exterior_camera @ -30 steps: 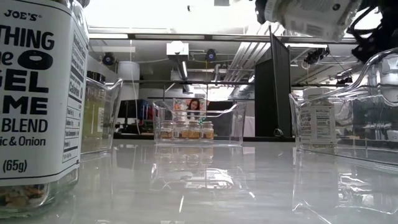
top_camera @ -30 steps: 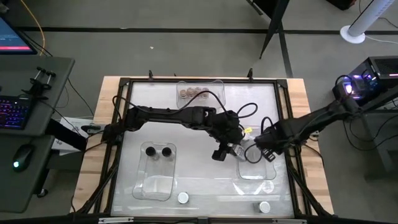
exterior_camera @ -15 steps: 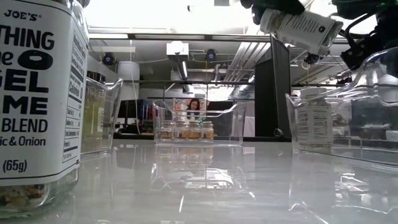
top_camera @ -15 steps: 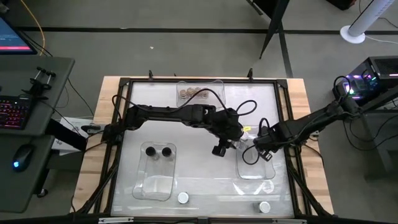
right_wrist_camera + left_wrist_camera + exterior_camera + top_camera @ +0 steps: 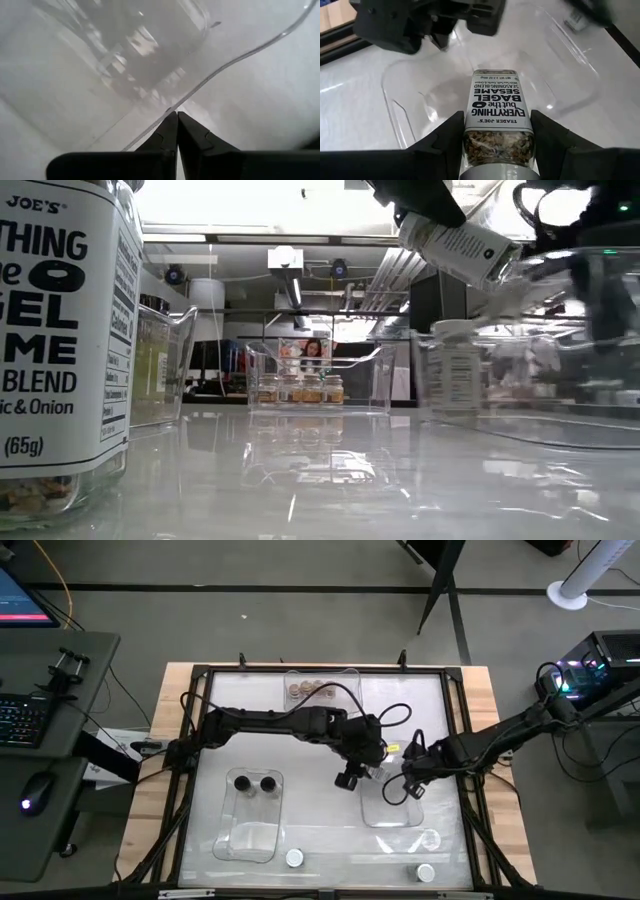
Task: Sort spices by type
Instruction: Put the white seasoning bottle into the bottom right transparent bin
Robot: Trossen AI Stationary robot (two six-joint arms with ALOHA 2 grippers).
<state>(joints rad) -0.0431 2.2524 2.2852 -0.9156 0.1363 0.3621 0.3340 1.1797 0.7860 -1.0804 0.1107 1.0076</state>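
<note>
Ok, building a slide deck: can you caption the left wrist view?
Left gripper holds an Everything but the Bagel seasoning jar above a clear bin.

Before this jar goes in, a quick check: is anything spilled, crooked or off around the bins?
Nothing looks spilled or damaged. The jar in the left gripper hangs tilted over the right-hand bin, and the right gripper is shut at that bin's rim.

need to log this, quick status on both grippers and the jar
Left gripper shut on jar, held above the right bin. Right gripper shut on that bin's rim. Nothing in the way.
</note>
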